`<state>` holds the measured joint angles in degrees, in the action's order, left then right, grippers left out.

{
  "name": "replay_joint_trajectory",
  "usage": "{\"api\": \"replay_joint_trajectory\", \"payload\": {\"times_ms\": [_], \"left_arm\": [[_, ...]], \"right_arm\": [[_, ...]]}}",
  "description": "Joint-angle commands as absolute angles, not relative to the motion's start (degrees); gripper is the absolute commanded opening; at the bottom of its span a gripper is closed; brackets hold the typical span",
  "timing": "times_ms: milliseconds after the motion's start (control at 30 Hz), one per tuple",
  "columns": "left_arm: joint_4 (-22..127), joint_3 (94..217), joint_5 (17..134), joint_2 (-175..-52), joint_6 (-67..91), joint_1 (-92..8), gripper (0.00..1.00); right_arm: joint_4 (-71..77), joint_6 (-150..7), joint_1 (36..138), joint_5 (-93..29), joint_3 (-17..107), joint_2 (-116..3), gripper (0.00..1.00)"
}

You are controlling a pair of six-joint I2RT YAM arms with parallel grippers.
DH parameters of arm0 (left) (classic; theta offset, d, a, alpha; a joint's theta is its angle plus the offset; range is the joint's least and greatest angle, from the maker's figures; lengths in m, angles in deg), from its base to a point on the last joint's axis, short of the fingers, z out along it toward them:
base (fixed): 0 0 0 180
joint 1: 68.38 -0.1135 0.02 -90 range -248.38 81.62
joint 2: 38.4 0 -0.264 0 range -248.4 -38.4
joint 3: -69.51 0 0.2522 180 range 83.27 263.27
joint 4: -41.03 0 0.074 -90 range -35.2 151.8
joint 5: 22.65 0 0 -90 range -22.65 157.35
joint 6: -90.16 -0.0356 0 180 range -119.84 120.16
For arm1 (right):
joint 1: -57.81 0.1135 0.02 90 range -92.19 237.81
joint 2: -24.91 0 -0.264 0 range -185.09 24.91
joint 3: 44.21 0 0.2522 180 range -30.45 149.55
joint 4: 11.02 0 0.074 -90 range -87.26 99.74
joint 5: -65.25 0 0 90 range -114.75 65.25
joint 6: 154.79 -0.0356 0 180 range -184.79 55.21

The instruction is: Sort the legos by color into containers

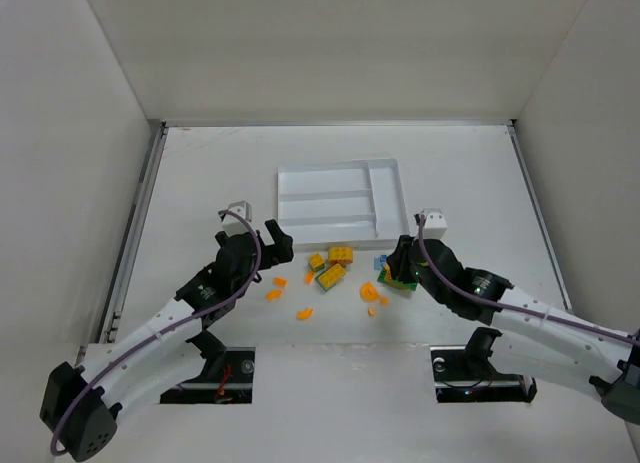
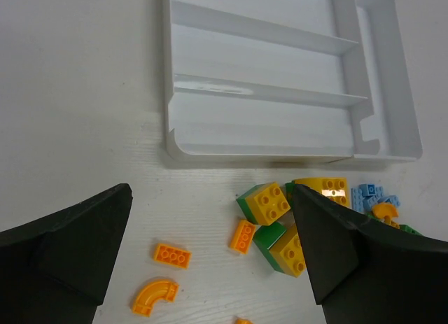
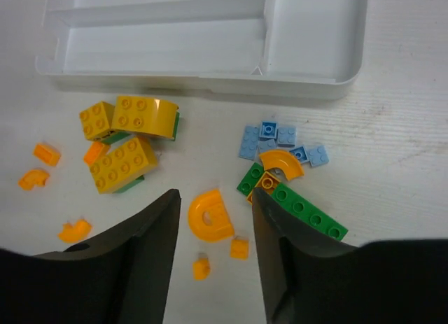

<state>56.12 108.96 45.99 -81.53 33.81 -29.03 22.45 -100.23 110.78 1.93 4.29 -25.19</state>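
The white tray [image 1: 388, 198] lies at mid-table, its compartments showing nothing inside; it also shows in the left wrist view [image 2: 294, 152] and the right wrist view [image 3: 210, 82]. The legos [image 1: 340, 268] lie loose just in front of it: yellow-on-green bricks [image 2: 269, 201] [image 3: 122, 163], a long green plate [image 3: 308, 208], light-blue pieces [image 3: 276, 138] and flat orange bits [image 2: 171, 255]. My left gripper [image 1: 277, 241] [image 2: 210, 198] is open and empty, left of the pile. My right gripper [image 1: 398, 263] [image 3: 215, 198] is closing, well above the table, with an orange half-round piece [image 3: 210, 215] in view between its fingers.
White walls enclose the table on three sides. An orange curved piece [image 2: 154, 296] and a small orange brick [image 2: 243, 235] lie under my left gripper. Two tiny orange bits [image 3: 239, 248] lie near the half-round piece.
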Motion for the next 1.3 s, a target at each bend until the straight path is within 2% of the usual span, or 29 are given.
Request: {"api": "replay_joint_trajectory", "payload": {"times_ms": [0,33,67,133,200,267,300,333,467,533,567,600,667,767,833,1033,1267], "left_arm": [[50.5,110.1,47.2,-81.6,32.9,-29.7,1.00],[49.6,110.5,47.6,-81.7,32.6,-29.8,1.00],[48.4,110.6,48.1,-81.8,32.3,-29.5,1.00],[44.1,110.5,48.1,-82.9,32.3,-28.9,1.00],[39.4,109.9,48.5,-84.2,32.1,-27.9,1.00],[34.6,107.6,47.1,-85.1,33.0,-26.5,1.00],[32.6,106.4,45.5,-85.7,34.2,-26.1,1.00],[31.5,105.4,44.0,-86.2,35.8,-25.7,1.00],[30.5,105.1,43.5,-85.4,35.7,-24.4,0.99],[30.8,106.2,44.3,-84.8,31.7,-24.4,0.62],[31.5,106.8,44.4,-84.6,30.5,-24.7,0.47],[32.6,107.3,44.5,-84.4,30.3,-24.8,0.39],[34.1,107.6,44.2,-83.7,30.0,-24.7,0.32],[34.1,106.6,43.6,-83.1,29.7,-24.8,0.32],[33.9,106.2,44.1,-83.3,30.0,-25.1,0.41],[31.9,106.6,45.9,-85.2,29.3,-24.9,0.52],[31.2,105.8,46.7,-84.8,29.3,-25.2,0.58]], "right_arm": [[26.4,-101.8,110.2,6.1,4.4,-22.4,0.35],[28.0,-102.6,110.2,7.1,4.7,-21.8,0.28],[29.3,-103.3,110.1,8.4,5.1,-21.1,0.26],[31.6,-104.2,109.2,9.8,5.9,-21.0,0.26],[33.1,-105.0,107.4,10.3,6.1,-21.6,0.30],[32.5,-105.2,106.6,11.2,5.8,-23.2,0.46],[31.8,-104.6,106.3,11.9,5.7,-24.7,0.59],[31.7,-104.3,106.1,12.2,5.8,-26.3,0.67],[31.0,-102.9,105.8,10.3,6.9,-31.8,0.84],[30.7,-100.8,105.8,9.8,8.0,-34.8,0.89],[31.0,-99.6,105.8,9.8,8.8,-36.7,0.91],[31.2,-98.7,105.8,9.8,9.4,-38.0,0.92],[30.7,-97.6,105.7,9.6,9.5,-39.6,0.96],[30.4,-97.2,105.2,8.0,9.2,-40.7,1.00],[30.0,-96.9,105.4,6.2,9.0,-41.3,1.00],[28.3,-94.7,106.4,1.3,9.4,-44.1,1.00],[23.9,-90.4,105.8,-4.1,9.7,-47.2,1.00]]}}
